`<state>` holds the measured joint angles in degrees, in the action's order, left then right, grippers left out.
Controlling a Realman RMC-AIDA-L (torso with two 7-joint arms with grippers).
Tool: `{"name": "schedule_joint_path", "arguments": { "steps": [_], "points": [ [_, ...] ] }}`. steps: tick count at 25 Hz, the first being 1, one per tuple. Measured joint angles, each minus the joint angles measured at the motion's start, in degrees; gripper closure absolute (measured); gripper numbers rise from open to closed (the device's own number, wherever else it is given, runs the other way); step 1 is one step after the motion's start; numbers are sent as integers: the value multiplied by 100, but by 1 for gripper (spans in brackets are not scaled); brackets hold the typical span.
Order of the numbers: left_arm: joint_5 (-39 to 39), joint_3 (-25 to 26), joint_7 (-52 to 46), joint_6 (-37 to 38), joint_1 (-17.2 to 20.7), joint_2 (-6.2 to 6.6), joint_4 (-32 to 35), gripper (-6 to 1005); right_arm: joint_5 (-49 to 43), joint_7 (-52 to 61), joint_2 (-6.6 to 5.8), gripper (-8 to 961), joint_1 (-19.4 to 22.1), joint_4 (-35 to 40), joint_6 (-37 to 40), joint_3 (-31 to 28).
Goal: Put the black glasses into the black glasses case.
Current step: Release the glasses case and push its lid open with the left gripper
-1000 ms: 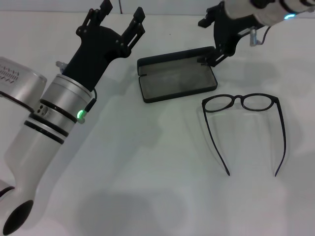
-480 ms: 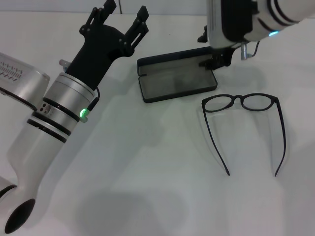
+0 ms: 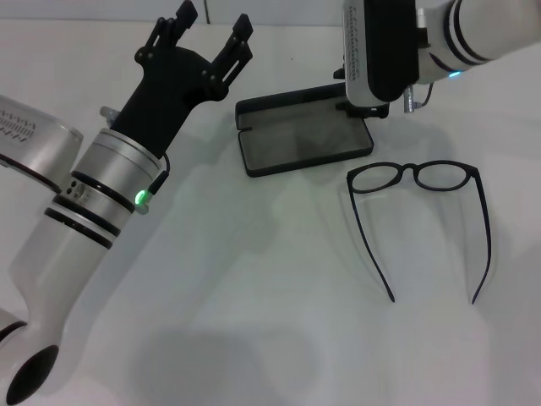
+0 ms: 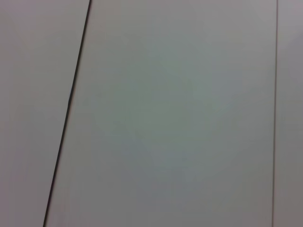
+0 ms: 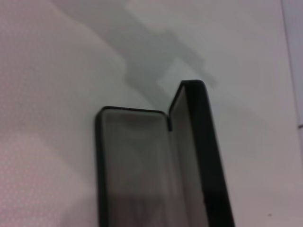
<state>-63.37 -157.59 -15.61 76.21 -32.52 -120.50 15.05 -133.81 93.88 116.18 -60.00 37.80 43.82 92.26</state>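
Observation:
The black glasses (image 3: 414,176) lie unfolded on the white table to the right, lenses toward the case and temple arms pointing to the near edge. The black glasses case (image 3: 303,137) lies open at the centre back, its grey lining showing. The right wrist view looks down on the same black glasses case (image 5: 135,165), with its lid (image 5: 196,151) standing up. My right arm's wrist (image 3: 376,51) hangs over the case's far right corner and covers the gripper beneath it. Left of the case, my left gripper (image 3: 211,34) is raised, open and empty.
The white table (image 3: 254,279) stretches bare in front of the case and the glasses. My left forearm (image 3: 93,194) slants across the left side. The left wrist view holds only a pale surface crossed by two thin dark lines (image 4: 66,113).
My right arm has swung in over the case's far right corner and turned, so its wrist now hides the gripper. The left arm, glasses and case have barely moved.

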Motion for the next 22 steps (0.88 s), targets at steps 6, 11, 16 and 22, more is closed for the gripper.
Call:
{"name": "schedule_joint_path", "arguments": {
  "steps": [6,11,16,22],
  "points": [
    [-3,0,-4,-2,8,0,-12,211,192,5,0,585,128,-6,-352,218],
    [-8,0,-3,-2,9,0,-13,212,185,61,0,662,205,12,-338,197],
    [-13,0,-3,-1,10,6,-36,212,144,225,0,733,445,278,-330,180],
    [-15,0,-3,-1,11,12,-38,212,-19,227,1,761,851,789,-325,192]
  ]
}}
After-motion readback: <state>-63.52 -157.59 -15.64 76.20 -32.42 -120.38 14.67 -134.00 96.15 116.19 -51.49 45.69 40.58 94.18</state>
